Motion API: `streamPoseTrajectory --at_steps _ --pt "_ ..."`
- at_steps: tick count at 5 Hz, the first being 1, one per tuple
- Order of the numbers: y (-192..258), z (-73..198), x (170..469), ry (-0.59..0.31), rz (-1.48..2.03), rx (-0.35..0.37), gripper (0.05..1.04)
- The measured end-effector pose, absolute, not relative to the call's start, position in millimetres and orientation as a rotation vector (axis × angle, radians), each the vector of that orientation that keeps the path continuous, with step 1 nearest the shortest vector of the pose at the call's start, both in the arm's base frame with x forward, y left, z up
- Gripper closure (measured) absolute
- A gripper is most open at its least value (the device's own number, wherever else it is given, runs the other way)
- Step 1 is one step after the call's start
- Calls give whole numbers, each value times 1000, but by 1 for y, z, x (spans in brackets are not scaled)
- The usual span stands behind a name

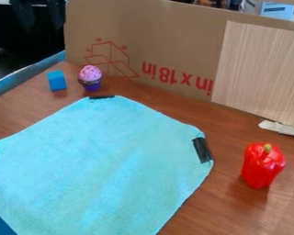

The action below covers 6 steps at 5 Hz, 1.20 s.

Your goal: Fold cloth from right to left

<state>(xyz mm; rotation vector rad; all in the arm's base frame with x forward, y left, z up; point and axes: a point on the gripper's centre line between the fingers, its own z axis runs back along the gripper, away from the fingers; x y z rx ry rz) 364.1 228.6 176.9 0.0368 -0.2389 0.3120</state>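
The light blue cloth (pixel 100 160) lies spread out flat on the brown table, covering much of its left and middle part. Black tape pieces mark its far corner (pixel 101 97), its right corner (pixel 202 150) and its left corner at the view's left edge. Its near part runs down to the bottom edge of the view. No fold shows in it.
A red toy pepper (pixel 262 165) stands right of the cloth. Behind the far corner are a toy cupcake (pixel 90 78) and a blue block (pixel 57 81). A cardboard wall (pixel 174 46) with a wood-grain panel (pixel 260 73) borders the table (pixel 192 112) at the back.
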Motion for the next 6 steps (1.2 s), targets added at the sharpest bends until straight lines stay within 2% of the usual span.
streamPoseTrajectory --at_steps 1,2,3,4,5,6 --pt "229 160 365 -200 314 18 83" --pt "229 155 365 -184 323 9 83" --pt "256 133 376 -135 491 -33 83" --pt "270 107 357 -99 593 -27 83" --pt "259 89 332 -56 610 -49 83" --pt "247 99 287 -104 567 -70 83"
